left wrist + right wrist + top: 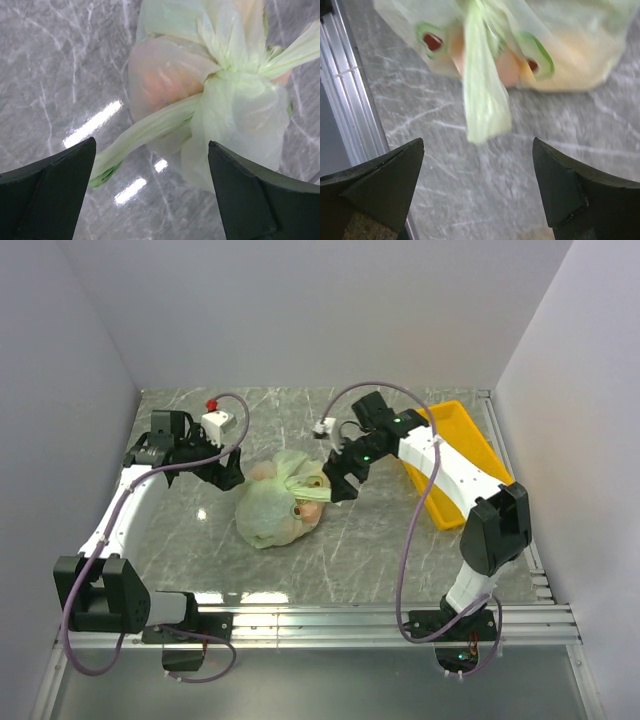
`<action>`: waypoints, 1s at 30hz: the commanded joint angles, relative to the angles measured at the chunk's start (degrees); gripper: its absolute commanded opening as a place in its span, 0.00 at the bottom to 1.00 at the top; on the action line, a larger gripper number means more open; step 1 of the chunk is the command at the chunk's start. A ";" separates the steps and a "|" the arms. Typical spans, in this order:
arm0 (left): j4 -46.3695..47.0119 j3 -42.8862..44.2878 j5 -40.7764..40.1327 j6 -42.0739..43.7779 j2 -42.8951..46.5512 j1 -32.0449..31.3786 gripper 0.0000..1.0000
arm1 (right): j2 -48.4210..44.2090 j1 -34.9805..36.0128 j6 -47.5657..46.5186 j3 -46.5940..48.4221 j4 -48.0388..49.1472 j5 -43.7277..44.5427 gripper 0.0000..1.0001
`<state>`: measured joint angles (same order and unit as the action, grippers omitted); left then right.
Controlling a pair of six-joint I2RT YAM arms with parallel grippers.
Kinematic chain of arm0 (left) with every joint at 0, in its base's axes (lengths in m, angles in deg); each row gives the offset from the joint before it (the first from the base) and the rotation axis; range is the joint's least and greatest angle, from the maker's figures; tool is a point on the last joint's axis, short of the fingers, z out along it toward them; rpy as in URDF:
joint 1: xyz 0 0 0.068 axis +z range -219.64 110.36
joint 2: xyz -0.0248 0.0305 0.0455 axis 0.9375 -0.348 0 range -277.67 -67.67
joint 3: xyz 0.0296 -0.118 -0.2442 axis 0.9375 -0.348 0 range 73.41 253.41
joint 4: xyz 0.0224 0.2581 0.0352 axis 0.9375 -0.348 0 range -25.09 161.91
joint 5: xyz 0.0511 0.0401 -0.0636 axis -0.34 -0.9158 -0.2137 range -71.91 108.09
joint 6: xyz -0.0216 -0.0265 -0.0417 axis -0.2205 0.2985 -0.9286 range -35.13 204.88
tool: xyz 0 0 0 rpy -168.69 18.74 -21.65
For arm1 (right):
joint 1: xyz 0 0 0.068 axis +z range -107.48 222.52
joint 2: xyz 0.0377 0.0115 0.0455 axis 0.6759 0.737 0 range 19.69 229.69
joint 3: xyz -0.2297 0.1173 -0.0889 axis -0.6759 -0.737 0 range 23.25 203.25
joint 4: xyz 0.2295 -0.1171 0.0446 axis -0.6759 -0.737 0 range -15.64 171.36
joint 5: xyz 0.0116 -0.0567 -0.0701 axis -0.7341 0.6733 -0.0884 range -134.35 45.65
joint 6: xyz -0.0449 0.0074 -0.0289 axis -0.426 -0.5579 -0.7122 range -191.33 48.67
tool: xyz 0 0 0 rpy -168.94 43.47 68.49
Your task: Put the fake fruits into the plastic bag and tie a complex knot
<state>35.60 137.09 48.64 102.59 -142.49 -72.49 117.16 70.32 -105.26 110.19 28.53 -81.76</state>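
The pale-green plastic bag point(275, 505) lies mid-table, bulging with the fake fruits, which show as orange, peach and green-rimmed shapes through the film point(167, 85). Its handles are tied in a knot point(227, 62) with two tails sticking out. One tail point(145, 132) runs toward my left gripper point(150, 150), which is open and empty just left of the bag point(232, 476). The other tail point(482, 100) hangs toward my right gripper point(477, 145), which is open and empty at the bag's right side point(338, 485). Orange fruit shows in the right wrist view point(507, 70).
A yellow rectangular tray point(470, 435) sits at the back right, partly under the right arm. A small white block with a red knob point(215, 418) sits on the left arm's wrist. An aluminium rail point(345, 100) runs along the table's near edge.
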 commanded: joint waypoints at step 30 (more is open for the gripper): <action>2.39 4.52 -4.71 5.94 -13.50 11.27 0.00 | 7.12 -3.34 13.71 0.52 8.19 19.39 0.00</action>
<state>34.70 139.54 46.83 114.50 -159.21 -68.75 128.61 73.64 -94.99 110.82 39.78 -69.54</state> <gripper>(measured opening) 0.024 0.010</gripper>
